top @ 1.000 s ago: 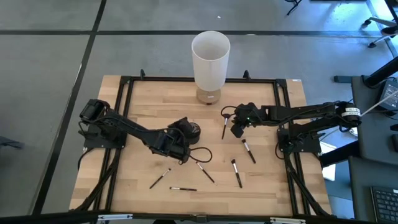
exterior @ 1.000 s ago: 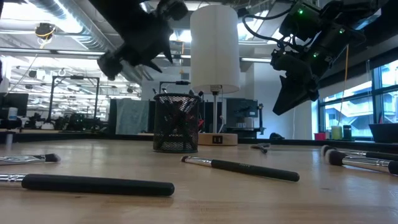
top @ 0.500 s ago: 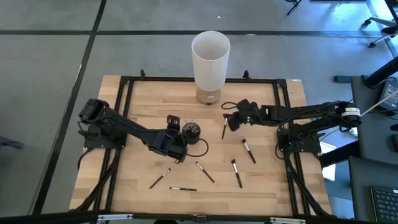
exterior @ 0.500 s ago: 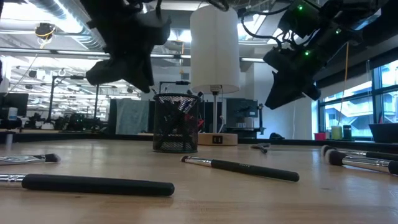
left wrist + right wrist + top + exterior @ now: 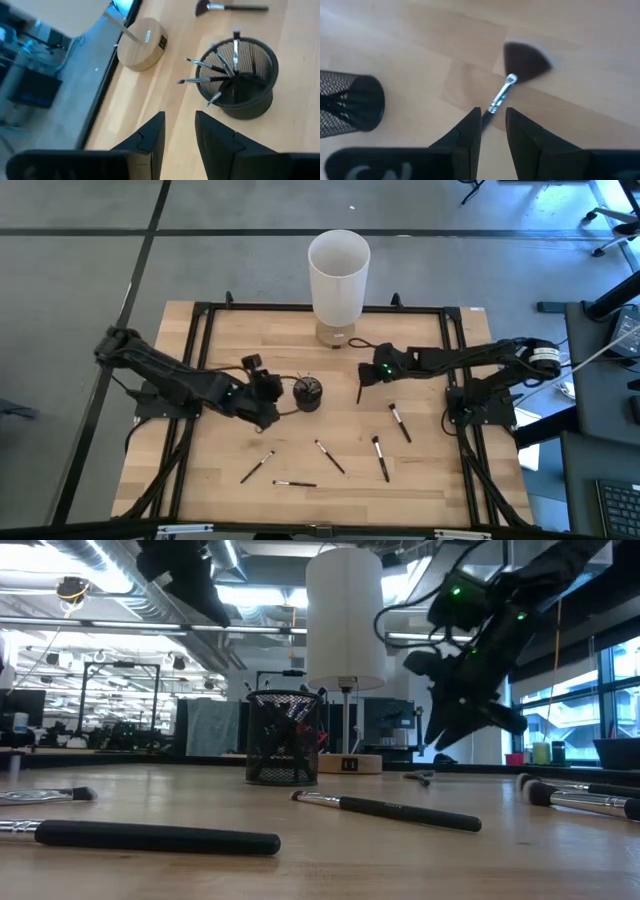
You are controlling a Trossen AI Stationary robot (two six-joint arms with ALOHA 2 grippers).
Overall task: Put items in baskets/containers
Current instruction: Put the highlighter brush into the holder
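Observation:
The dark mesh cup (image 5: 308, 392) (image 5: 284, 738) stands mid-table with several brushes upright in it (image 5: 222, 67). My left gripper (image 5: 272, 385) (image 5: 179, 122) is open and empty, raised just left of the cup. My right gripper (image 5: 372, 372) (image 5: 492, 117) is open, tipped down over a fan brush (image 5: 525, 62) that lies flat on the table right of the cup. Its fingers stand on either side of the brush's thin handle (image 5: 496, 102), above the table (image 5: 435, 740). Several more brushes (image 5: 397, 420) (image 5: 380, 457) (image 5: 328, 455) lie flat toward the near edge.
A tall white cylinder (image 5: 338, 275) on a round wooden base (image 5: 142, 44) stands at the far edge behind the cup. Two brushes (image 5: 258, 465) (image 5: 295, 483) lie near the front left. A black frame (image 5: 200, 310) runs around the tabletop.
My left gripper has drawn back from above the cup toward the table's left and has risen. My right gripper has tipped downward and lowered over the fan brush. The brushes on the table have stayed put.

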